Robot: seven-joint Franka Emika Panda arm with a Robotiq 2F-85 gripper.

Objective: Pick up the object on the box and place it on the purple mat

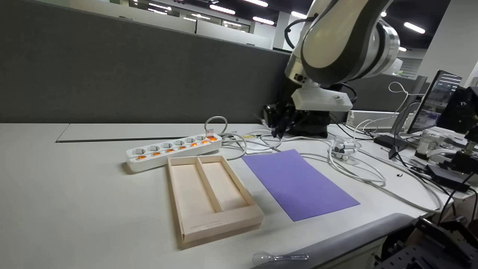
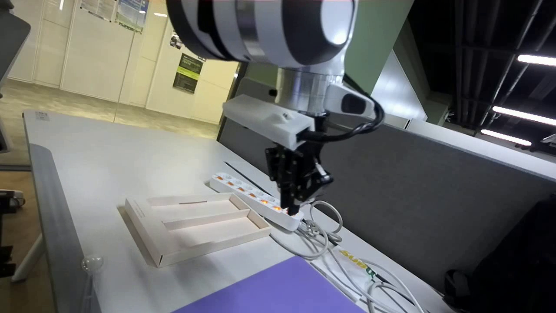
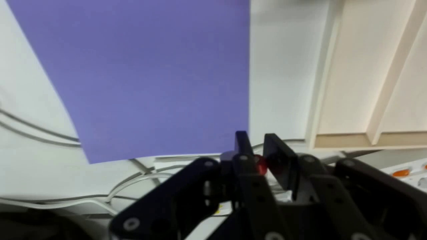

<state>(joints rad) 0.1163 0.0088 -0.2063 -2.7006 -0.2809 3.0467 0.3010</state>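
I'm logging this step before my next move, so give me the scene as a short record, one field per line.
Pincer: raised above the table; red item showing between its jaws, grip uncertain
Wooden box: two long compartments, flat on the table
Purple mat: flat, alongside the box with a gap
White power strip: orange switches, near a short end of the box
Clear spoon-like item: at the table edge
Task status: mat placement not yet done; red item possibly the object

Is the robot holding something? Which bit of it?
Yes, the fingers seem to pinch a small red object, but it's too blurred and hidden to tell by which part.
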